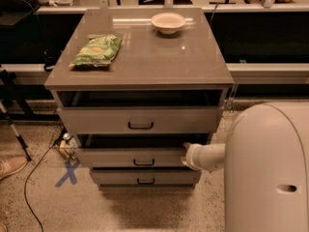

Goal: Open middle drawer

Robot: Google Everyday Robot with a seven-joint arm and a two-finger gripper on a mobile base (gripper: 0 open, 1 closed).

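Presently the gripper [185,156] sits at the right end of the grey-beige flat-fronted middle drawer [125,157], touching or just beside its front edge, on the end of the white tubular arm [210,157], which reaches in from the right. I cannot tell whether the gripper is clenched or released.

The drawer's small black bar handle [144,162] lies to the left of the gripper, at mid-front, with its long axis horizontal. The drawer front stands slightly proud of the grey three-drawer cabinet [145,66], with a dark gap above it. To my eye it is only partly open, and the pull must come straight toward the camera.

The taller-fronted top drawer [106,121] is also ajar. The narrow bottom drawer [120,177] looks shut. None of the three shows me its inside, so I cannot say what they hold.

On the cabinet top rest a shallow cream bowl [168,21], seemingly empty, and a green crinkled snack bag [96,50], well apart.
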